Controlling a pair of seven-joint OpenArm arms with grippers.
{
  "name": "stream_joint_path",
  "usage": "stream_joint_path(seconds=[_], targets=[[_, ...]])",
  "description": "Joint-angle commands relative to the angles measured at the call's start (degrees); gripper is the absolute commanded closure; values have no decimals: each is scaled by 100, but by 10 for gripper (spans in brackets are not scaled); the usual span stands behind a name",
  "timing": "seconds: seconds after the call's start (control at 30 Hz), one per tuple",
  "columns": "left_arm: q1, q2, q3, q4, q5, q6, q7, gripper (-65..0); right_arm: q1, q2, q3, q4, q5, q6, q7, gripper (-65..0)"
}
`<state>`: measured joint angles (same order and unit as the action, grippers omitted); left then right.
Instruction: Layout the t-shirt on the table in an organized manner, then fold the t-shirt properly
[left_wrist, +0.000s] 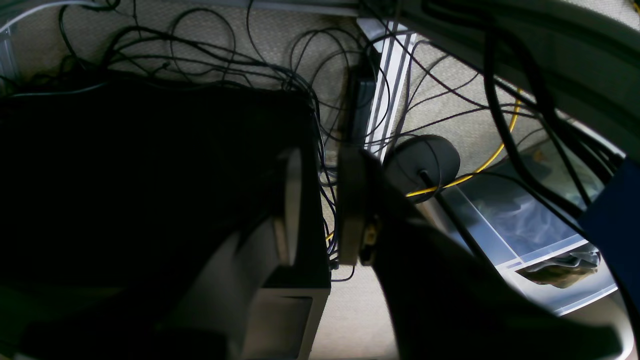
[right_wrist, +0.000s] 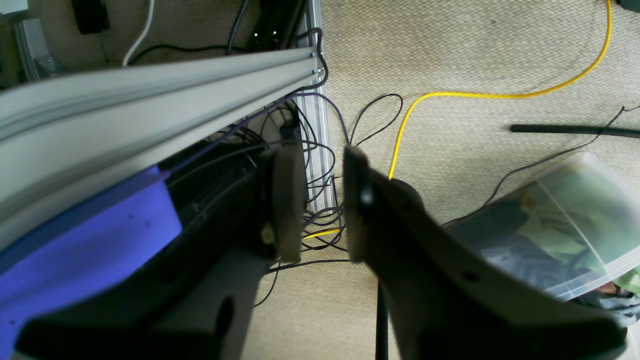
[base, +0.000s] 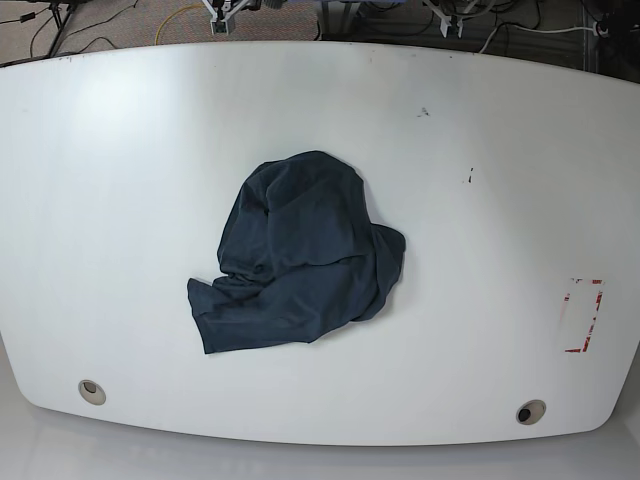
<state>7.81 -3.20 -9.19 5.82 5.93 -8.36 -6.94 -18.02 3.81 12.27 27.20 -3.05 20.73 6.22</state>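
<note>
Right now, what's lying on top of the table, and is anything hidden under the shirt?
Only the crumpled t-shirt lies on the table, near its middle. Bare white top surrounds it. Whatever is beneath the cloth is covered and cannot be seen.

- Left claw (left_wrist: 320, 210): we note two dark, broad fingers, each faced with a flat pale grey-beige pad (left_wrist: 350, 210); small brass-coloured fitting at one pad's base.
- Right claw (right_wrist: 322, 205): same black build, tan pads (right_wrist: 289, 200), round holes in the finger bodies.

t-shirt (base: 298, 255) lies bunched mid-table (base: 120, 180).
</note>
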Motion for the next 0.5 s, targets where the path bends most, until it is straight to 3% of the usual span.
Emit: stream_joint_path(seconds=[0.0,0.47], targets=[[57,-1,4,79,-9,-34,77,-116,-184,25,14,196,32,30,18,-135],[174,-30,13,246,-2,-24,126,-119,-347,30,11,257,15,38,62,-135]])
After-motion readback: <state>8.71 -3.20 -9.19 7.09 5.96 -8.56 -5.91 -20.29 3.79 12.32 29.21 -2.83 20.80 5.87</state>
